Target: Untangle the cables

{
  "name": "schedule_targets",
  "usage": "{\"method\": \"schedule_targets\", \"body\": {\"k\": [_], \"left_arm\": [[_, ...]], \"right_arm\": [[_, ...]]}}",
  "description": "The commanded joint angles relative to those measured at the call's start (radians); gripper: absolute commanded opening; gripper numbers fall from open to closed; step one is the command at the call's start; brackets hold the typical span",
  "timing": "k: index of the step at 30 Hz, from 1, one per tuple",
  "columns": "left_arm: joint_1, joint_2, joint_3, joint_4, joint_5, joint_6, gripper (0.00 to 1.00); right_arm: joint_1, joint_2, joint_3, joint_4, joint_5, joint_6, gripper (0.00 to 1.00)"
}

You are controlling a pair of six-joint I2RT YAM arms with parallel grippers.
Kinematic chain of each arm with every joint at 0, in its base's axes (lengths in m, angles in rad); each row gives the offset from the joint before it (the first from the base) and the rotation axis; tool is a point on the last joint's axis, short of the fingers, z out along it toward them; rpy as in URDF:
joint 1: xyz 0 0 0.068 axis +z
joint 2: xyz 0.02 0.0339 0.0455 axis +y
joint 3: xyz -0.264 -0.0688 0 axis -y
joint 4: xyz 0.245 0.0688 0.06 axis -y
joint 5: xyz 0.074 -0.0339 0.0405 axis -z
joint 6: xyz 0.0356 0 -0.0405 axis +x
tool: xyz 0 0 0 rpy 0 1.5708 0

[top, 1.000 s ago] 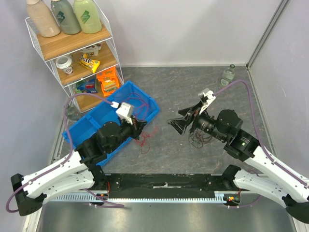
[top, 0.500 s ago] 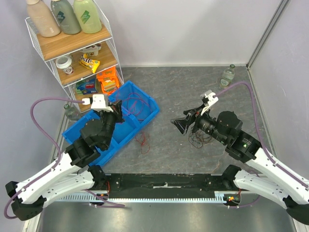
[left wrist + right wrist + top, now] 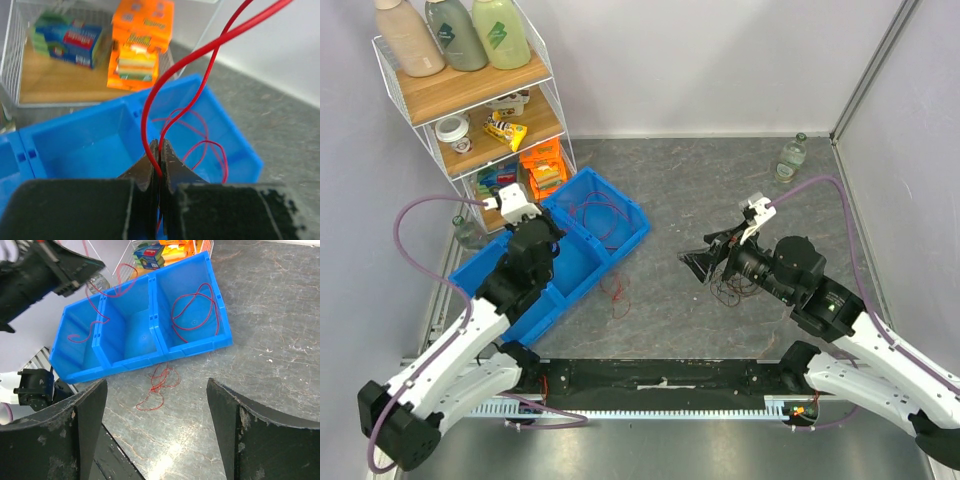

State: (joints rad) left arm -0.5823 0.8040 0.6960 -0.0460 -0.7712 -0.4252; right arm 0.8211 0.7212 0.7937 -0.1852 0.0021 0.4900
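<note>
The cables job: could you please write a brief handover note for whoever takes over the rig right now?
Left gripper: shut on a red cable, held above the blue bin.
Right gripper: open, empty, above the table.
Cables: a red loop lies in the bin's end compartment; a red tangle lies on the table beside the bin; a dark bunch lies by the right gripper.
Done: apparently one red cable binned.
Left: lay down the held cable, then separate the red tangle and the dark bunch.
</note>
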Motion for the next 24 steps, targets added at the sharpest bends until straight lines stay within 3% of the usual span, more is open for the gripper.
{"method": "schedule_targets", "body": {"k": [1,7,13,18,24], "left_arm": [[0.084,0.086,0.020,-0.167,0.093,-0.299,0.02],[0.101,0.129,0.074,-0.103,0.264,-0.279,0.02],[0.101,0.207,0.253,0.009,0.486,-0.222,0.02],[0.102,0.261,0.326,0.144,0.497,-0.195,0.02],[0.116,0.351,0.399,0.192,0.527,-0.179,0.02]], "right_arm": [[0.001,-0.002,0.018,0.006,0.018,-0.004,0.88],[0.001,-0.012,0.004,0.004,0.027,-0.005,0.88],[0.001,0.010,0.015,0.010,0.033,-0.005,0.88],[0.001,0.003,0.004,0.021,0.018,0.012,0.88],[0.001,-0.023,0.021,-0.017,0.039,0.004,0.88]]}}
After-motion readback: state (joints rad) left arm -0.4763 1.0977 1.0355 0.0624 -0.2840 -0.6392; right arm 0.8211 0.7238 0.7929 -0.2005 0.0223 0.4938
